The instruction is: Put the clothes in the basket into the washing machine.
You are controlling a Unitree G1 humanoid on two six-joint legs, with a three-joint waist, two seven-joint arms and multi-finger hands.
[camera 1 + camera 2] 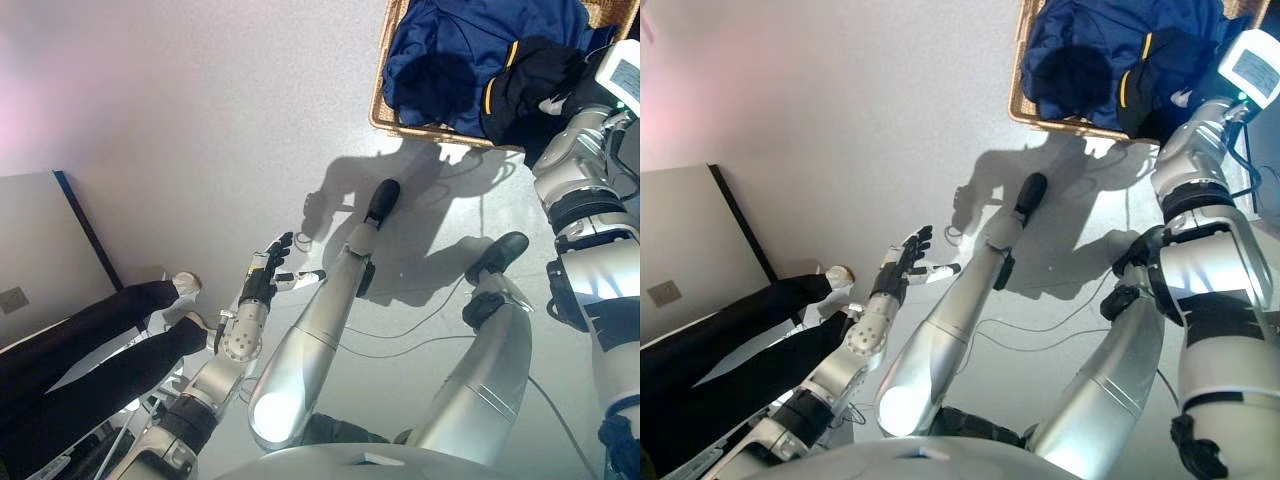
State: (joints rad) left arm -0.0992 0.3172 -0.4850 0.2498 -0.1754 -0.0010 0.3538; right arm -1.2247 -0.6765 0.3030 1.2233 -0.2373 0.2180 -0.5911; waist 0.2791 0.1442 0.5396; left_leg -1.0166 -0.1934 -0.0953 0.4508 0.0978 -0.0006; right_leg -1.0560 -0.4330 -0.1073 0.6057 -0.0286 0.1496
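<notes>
A woven wicker basket [382, 100] sits on the floor at about one o'clock, heaped with crumpled navy blue clothes [450, 50] and a black garment with a yellow stripe [520, 75].

Silver-grey arms, black-banded joints, each robot hand [268, 272] dark (some fingertips white).

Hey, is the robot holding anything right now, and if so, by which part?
The left hand is open over the floor and holds nothing. The right hand reaches into the clothes in the basket; its fingers are hidden there, so a hold cannot be told.
</notes>
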